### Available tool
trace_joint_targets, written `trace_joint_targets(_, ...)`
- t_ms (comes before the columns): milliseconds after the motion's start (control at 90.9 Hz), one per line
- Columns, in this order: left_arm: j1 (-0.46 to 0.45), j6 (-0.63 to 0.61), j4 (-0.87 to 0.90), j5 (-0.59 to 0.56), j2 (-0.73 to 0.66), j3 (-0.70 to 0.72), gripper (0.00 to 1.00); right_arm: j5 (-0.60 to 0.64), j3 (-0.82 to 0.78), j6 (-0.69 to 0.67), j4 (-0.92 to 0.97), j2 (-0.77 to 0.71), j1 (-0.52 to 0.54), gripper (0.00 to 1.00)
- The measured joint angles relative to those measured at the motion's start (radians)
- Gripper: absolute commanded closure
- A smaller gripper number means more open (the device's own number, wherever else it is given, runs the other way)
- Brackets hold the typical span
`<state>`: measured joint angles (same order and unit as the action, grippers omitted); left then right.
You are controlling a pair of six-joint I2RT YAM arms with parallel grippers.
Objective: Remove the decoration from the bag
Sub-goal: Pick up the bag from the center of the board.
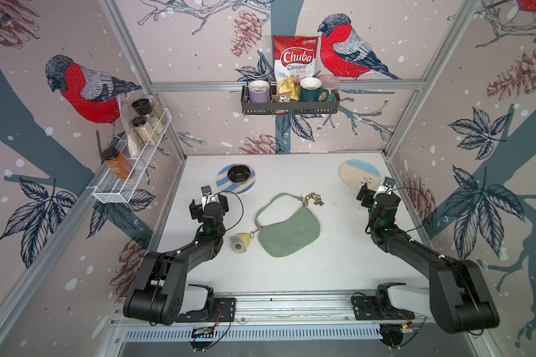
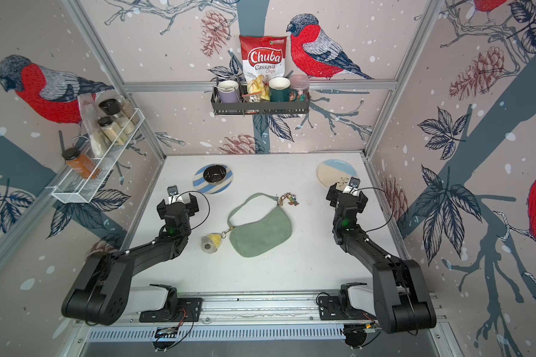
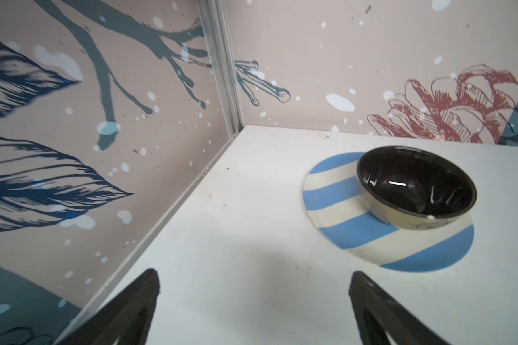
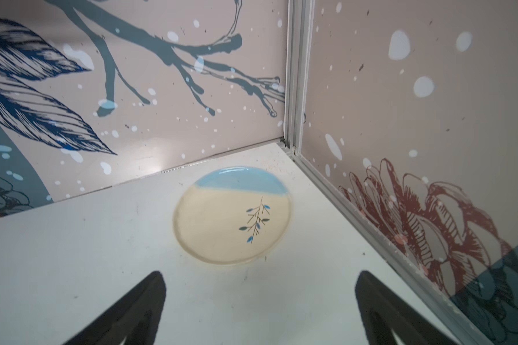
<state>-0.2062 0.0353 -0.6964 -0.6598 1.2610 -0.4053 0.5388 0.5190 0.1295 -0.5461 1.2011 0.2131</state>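
Bag (image 1: 287,230) flat, yellow charm (image 1: 240,242) clipped at its 9 o'clock; left gripper (image 3: 254,276) and right gripper (image 4: 260,276), both spread empty, flank it at 10 and 2, presumably staged to unclip.

Wallpaper (image 1: 344,52) printed with red-breasted bullfinches, pine cones and blue leaves covers three walls, joined by aluminium posts (image 1: 130,46), in both top views. A white wire shelf (image 1: 112,188) hangs at the left of the frame, a dark metal shelf (image 1: 290,106) at upper centre. The white tabletop (image 1: 338,253) fills the middle; a metal rail (image 1: 291,304) crosses the lower edge. Light is even and soft.
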Motion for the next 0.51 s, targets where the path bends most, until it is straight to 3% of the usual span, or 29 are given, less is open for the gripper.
trace_joint_targets(99,-0.015,0.102,0.216,-0.097,-0.109,-0.085,0.02,0.119,0.146,0.058,0.253,-0.058,0.110,0.00)
trace_joint_targets(187,-0.019,0.211,0.442,-0.124,-0.156,-0.212,0.02,0.102,0.303,0.147,0.481,-0.080,0.133,0.00)
trace_joint_targets(220,-0.019,0.254,0.516,-0.121,-0.161,-0.258,0.02,0.064,0.340,0.197,0.542,-0.085,0.113,0.01)
trace_joint_targets(286,-0.019,0.365,0.659,-0.110,-0.163,-0.332,0.03,-0.151,0.341,0.293,0.597,-0.103,0.003,0.12)
trace_joint_targets(341,-0.008,0.439,0.762,-0.053,-0.165,-0.369,0.03,-0.290,0.312,0.388,0.654,-0.108,-0.059,0.15)
trace_joint_targets(407,0.011,0.479,0.848,0.014,-0.174,-0.390,0.04,-0.403,0.337,0.428,0.765,-0.087,-0.030,0.15)
trace_joint_targets(506,0.022,0.483,0.936,0.086,-0.198,-0.432,0.12,-0.403,0.462,0.449,0.903,-0.020,0.078,0.16)
